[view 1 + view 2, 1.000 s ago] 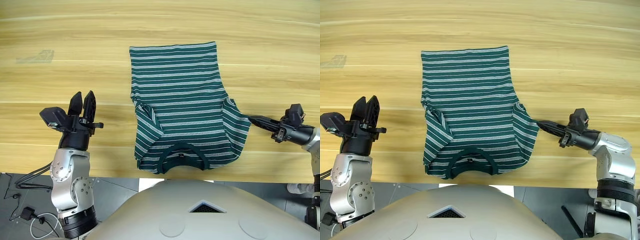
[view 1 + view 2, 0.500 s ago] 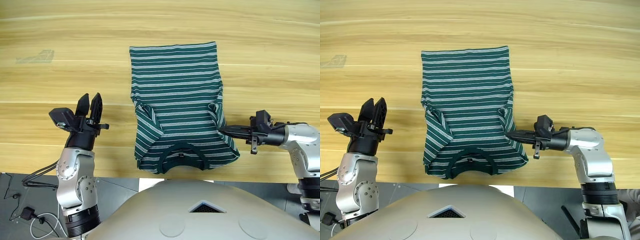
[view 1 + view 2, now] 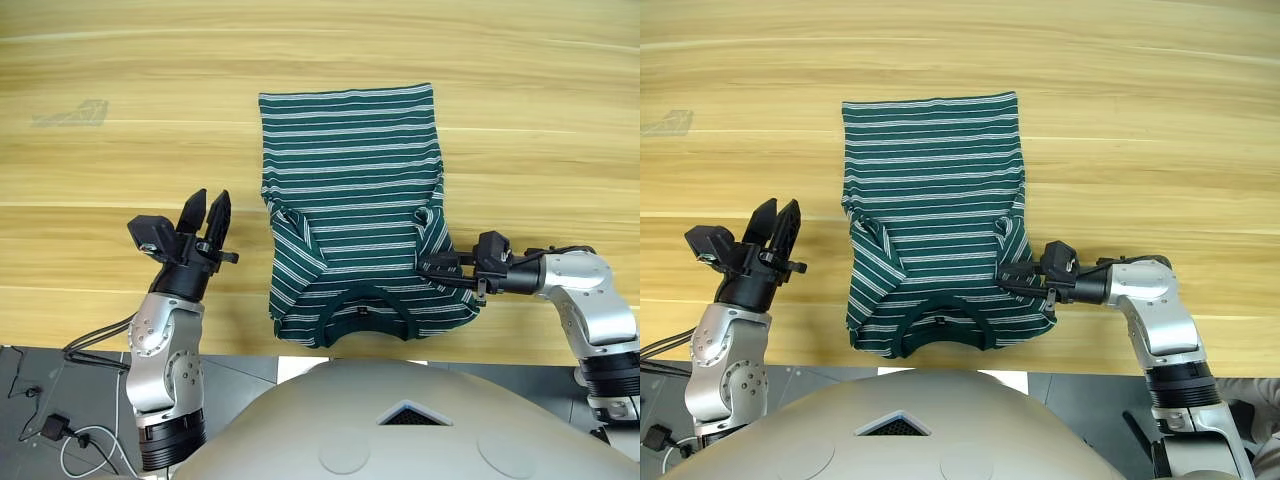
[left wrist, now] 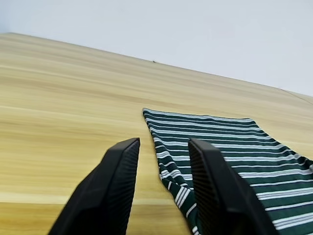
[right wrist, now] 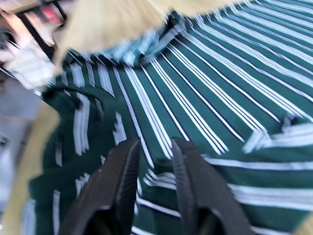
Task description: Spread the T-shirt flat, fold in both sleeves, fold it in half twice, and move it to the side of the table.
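A dark green T-shirt (image 3: 350, 160) with white stripes lies on the wooden table (image 3: 120, 100), collar toward the near edge and hem at the far side. Its left sleeve (image 3: 295, 235) is folded in over the body. My right gripper (image 3: 423, 268) is low over the shirt's right shoulder area, opening to let go of the right sleeve (image 3: 435, 225), which lies doubled inward. In the right wrist view the fingers (image 5: 122, 181) are parted over striped cloth (image 5: 220, 73). My left gripper (image 3: 205, 213) stands open just left of the shirt, apart from it, holding nothing; the shirt's edge (image 4: 220, 132) lies beyond its fingers (image 4: 122, 166).
A faint grey mark (image 3: 70, 112) sits on the tabletop at the far left. Bare wood stretches to both sides of the shirt and beyond its hem. The table's near edge (image 3: 90, 345) runs just below the collar, with cables (image 3: 60, 360) on the floor.
My right gripper has carried the right sleeve leftward from out beside the shirt onto its body. My left gripper has moved right, closer to the shirt, still open.
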Motion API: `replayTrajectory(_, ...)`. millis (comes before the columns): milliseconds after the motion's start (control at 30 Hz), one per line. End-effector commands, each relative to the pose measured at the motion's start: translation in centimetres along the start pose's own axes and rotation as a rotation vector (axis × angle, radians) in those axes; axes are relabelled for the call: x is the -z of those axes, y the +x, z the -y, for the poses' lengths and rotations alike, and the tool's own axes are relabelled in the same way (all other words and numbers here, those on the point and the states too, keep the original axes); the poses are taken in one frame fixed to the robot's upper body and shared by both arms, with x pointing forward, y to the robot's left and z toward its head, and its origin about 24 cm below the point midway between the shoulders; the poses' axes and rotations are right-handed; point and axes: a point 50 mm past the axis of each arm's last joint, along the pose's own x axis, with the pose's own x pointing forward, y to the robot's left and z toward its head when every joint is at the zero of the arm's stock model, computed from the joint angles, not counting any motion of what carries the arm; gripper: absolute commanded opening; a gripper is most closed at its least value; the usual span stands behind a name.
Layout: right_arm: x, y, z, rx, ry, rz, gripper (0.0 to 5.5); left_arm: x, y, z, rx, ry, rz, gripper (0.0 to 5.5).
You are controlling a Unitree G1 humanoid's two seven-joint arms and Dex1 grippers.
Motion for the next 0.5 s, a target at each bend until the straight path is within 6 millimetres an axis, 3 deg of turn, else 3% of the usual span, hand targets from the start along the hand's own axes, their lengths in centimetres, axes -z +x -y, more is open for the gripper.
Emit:
replayTrajectory(33,-0.5,-0.1,-1.1,-0.095,0.077,0.057,1.89,-0.4,-0.3,0.8,0.113,0.057,-0.016,2.38)
replayTrajectory(133,-0.7,0.0,-1.1,-0.095,0.091,0.082,2.37,-0.7,-0.2,0.8,0.168,0.123,-0.028,2.59)
replayTrajectory(200,-1.5,-0.3,0.4,0.031,-0.009,0.123,2.65,-1.0,-0.1,0.4,0.175,0.244,-0.046,2.59)
replayTrajectory(300,-4.4,-1.6,3.9,0.341,-0.236,0.231,2.83,-2.2,0.1,-1.2,0.179,0.745,-0.076,2.59)
replayTrajectory(400,-5.4,-3.2,4.2,0.436,-0.387,0.172,2.83,-4.0,-0.4,-1.7,0.347,1.183,-0.059,2.59)
replayTrajectory(500,-5.7,-4.9,4.8,0.535,-0.727,-0.009,2.83,-4.5,-0.9,-2.5,0.507,1.535,-0.080,2.59)
